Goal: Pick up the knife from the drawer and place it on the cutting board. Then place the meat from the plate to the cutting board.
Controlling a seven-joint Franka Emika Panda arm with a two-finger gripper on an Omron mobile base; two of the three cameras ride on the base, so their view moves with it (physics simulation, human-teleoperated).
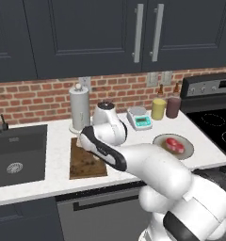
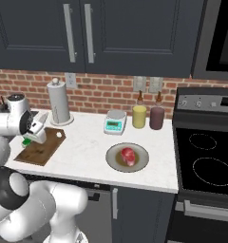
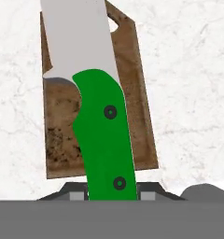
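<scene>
I see a paper towel roll (image 2: 58,101) upright at the brick wall (image 2: 101,92), a kitchen scale (image 2: 114,122) beside a yellow bottle (image 2: 139,114) and a dark red bottle (image 2: 157,116), stove (image 2: 208,166) right, sink (image 1: 15,155) left, white counter (image 2: 85,154).
</scene>
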